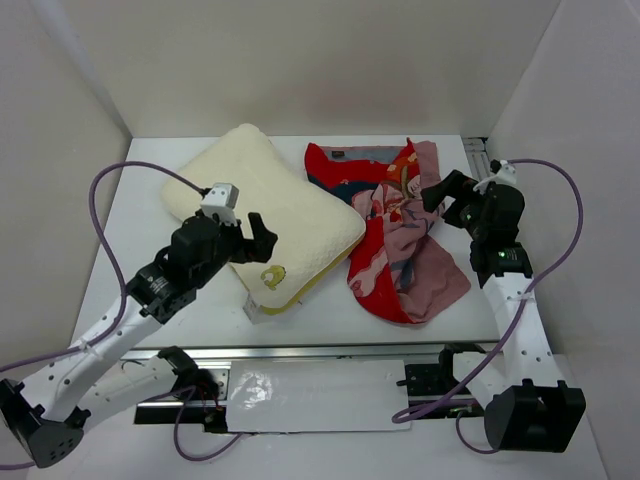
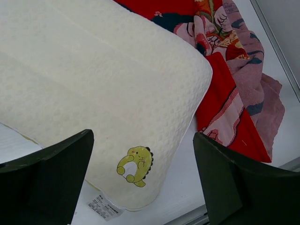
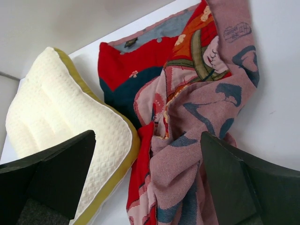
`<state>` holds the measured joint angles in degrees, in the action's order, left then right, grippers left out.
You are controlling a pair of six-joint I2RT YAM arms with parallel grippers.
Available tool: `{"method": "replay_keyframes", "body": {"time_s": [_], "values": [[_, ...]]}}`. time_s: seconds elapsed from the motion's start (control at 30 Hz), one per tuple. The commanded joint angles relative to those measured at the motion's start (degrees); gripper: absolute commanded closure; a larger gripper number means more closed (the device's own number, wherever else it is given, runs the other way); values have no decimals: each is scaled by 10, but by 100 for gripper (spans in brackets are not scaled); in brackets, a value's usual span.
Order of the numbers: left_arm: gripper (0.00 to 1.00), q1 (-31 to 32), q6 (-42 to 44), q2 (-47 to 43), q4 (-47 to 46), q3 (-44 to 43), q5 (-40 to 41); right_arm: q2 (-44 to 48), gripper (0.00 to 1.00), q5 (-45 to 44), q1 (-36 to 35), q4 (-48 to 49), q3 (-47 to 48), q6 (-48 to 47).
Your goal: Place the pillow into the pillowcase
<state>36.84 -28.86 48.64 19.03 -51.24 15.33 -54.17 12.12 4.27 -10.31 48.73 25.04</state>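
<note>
The cream-white pillow lies on the table at centre left, its yellow logo and white tag at the near corner. The pillowcase lies crumpled to its right, red and dull pink. My left gripper is open and empty, hovering over the pillow's near end; in the left wrist view the pillow, logo and pillowcase show between its fingers. My right gripper is open and empty above the pillowcase's right side; its wrist view shows the pillowcase and pillow.
White walls enclose the table on the left, back and right. A metal rail runs along the near edge with the arm bases. Purple cables loop from both arms.
</note>
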Motion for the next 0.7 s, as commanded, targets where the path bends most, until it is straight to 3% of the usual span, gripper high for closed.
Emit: {"method": "replay_keyframes", "body": {"time_s": [0.0, 0.23, 0.37, 0.47, 0.5, 0.53, 0.6, 0.67], "values": [[0, 0, 10, 25, -43, -24, -30, 7, 0, -38, -3, -26, 29, 16], [0, 23, 36, 216, -94, -121, -134, -12, 0, -105, -3, -100, 21, 16], [0, 67, 50, 368, -79, -238, -108, -43, 0, -138, -3, -130, 21, 28], [0, 103, 72, 515, -18, -391, -49, -59, 0, -170, -3, -169, 21, 49], [0, 103, 72, 556, 7, -487, -36, -59, 0, -197, -3, -189, 21, 64], [0, 108, 63, 639, 35, -539, -24, -59, 0, -213, -3, -199, 21, 76], [0, 108, 44, 722, 111, -643, 19, -47, 0, -240, -3, -214, 6, 101], [0, 108, 20, 837, 157, -799, 56, -30, 0, -265, 2, -227, -18, 114]]}}
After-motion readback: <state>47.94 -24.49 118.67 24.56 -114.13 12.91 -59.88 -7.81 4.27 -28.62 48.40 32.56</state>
